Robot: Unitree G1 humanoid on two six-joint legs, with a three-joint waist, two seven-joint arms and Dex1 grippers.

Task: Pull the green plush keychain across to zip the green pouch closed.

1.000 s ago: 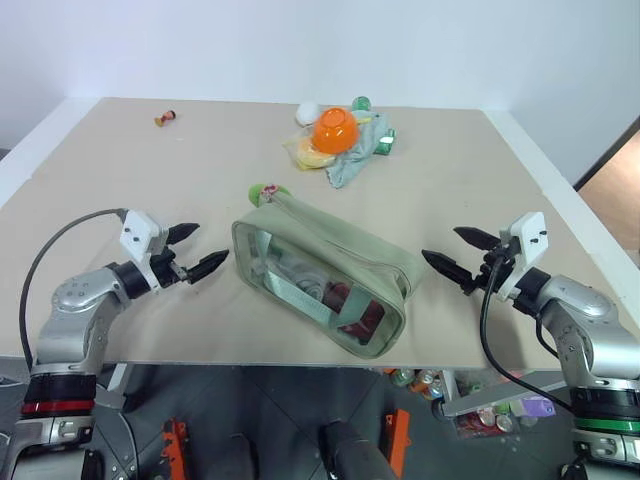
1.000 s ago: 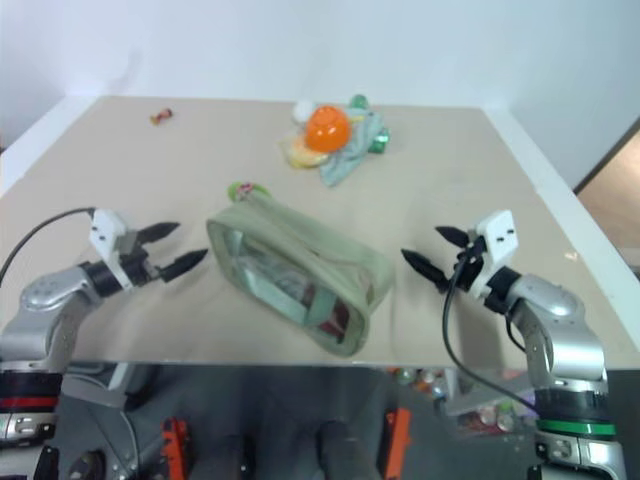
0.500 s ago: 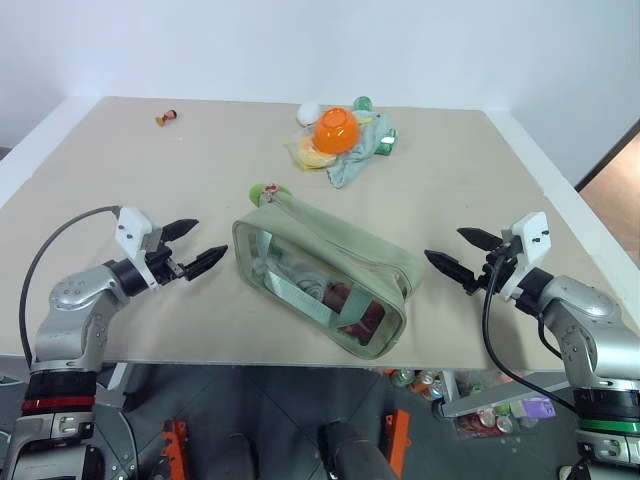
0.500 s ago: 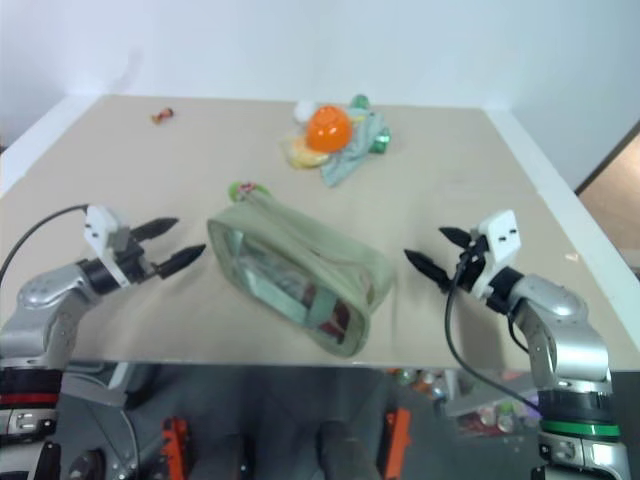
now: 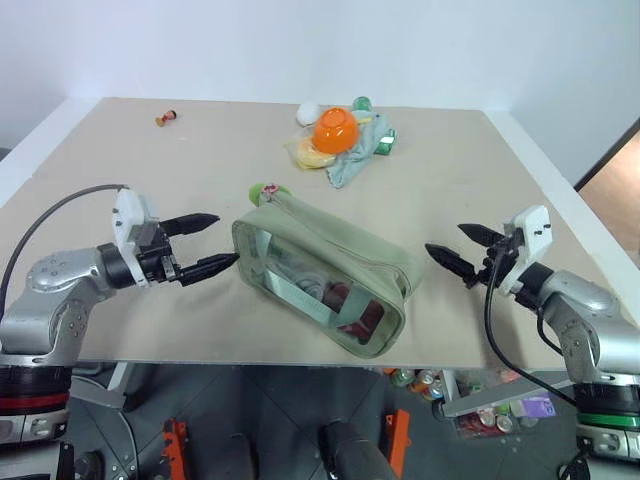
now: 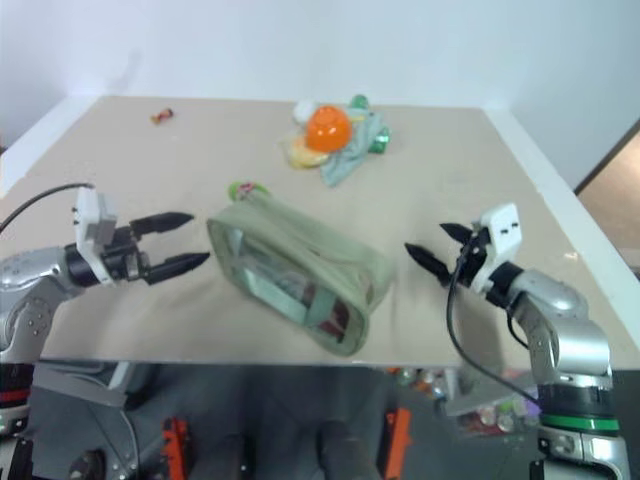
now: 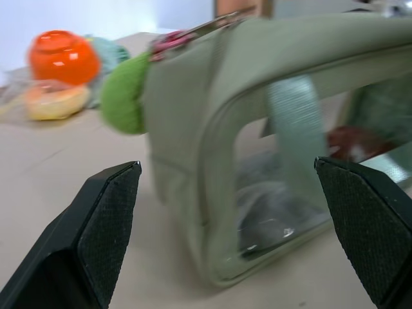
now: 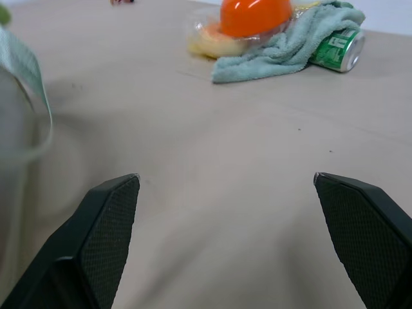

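Large sage-green rectangular fabric pouch (image 5: 325, 275) with clear plastic window and pale green straps: lying diagonally near the front edge of the beige table (image 5: 150, 180), roughly mid-width; dark red contents visible through the window.
Small lime-green plush keychain (image 5: 268, 191) with pink bit: at the pouch's far left corner, touching it, on the side away from the front edge.
Left gripper (image 5: 203, 243), two black fingers: spread wide, holding nothing, level, tips just beside the pouch's left end, not touching as far as can be told.
Right gripper (image 5: 464, 252), two black fingers: spread wide, holding nothing, near the pouch's right end but apart from it, close to the table's right edge.
Orange plastic bowl (image 5: 335, 128), upside down on pale green cloth (image 5: 352, 160), with green can (image 8: 337, 49): near the far edge, mid-width.
Small red-and-yellow item (image 5: 165, 118): toward the far left corner; kind cannot be told.
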